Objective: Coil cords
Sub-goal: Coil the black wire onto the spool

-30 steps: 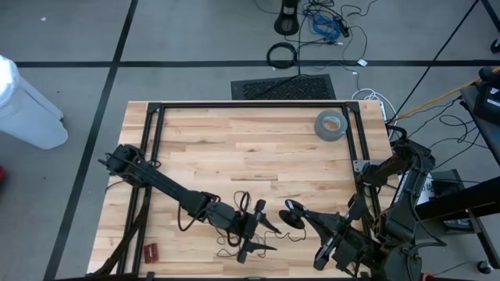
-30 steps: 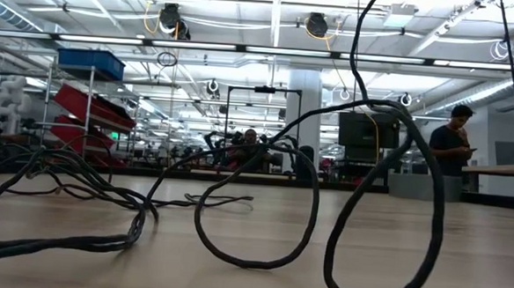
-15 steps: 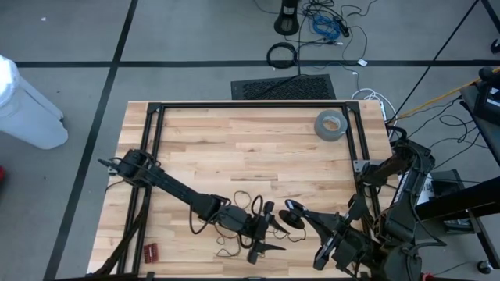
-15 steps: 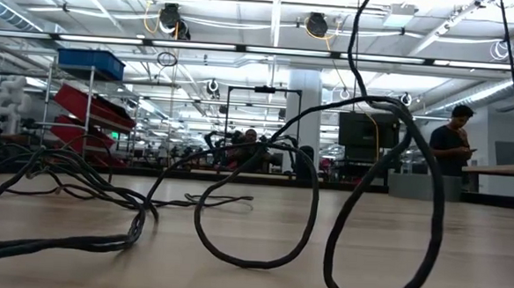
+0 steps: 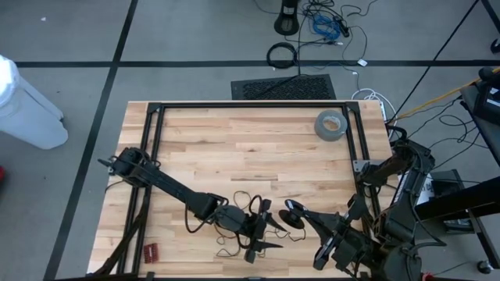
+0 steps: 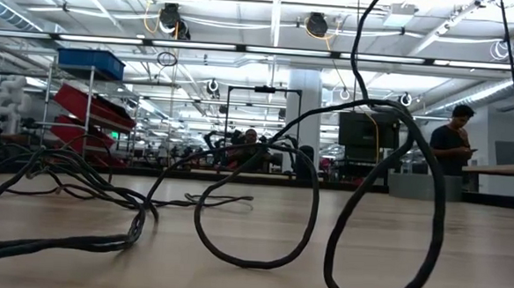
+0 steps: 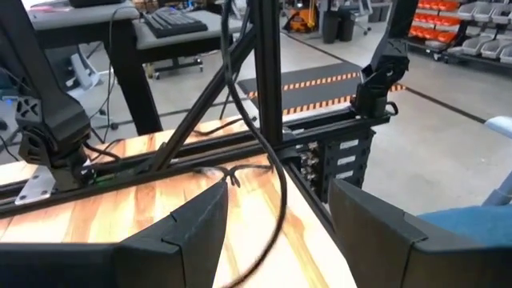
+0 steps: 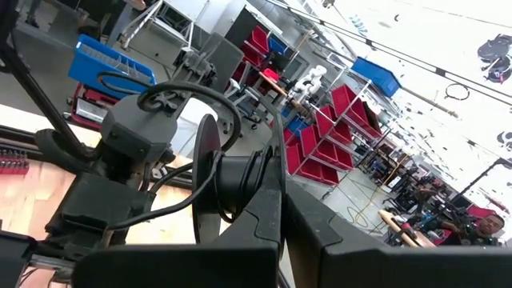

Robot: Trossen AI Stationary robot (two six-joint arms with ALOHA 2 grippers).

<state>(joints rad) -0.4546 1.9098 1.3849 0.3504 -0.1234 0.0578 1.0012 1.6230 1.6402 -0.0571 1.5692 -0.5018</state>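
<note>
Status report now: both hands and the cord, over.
Left hand open, raised at the near table edge. Right hand shut, close beside it. Thin black cord partly wound on the right hand's spool. Tape roll far off.

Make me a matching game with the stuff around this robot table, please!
Things:
1. grey tape roll
2. thin black wire
3. small red object
4. dark floor mat

Places:
A. on the floor, off the table
B. alone on the table's right side
C. at the table's left corner
D. by the left gripper

Pairs: 1-B, 2-D, 3-C, 4-A
</note>
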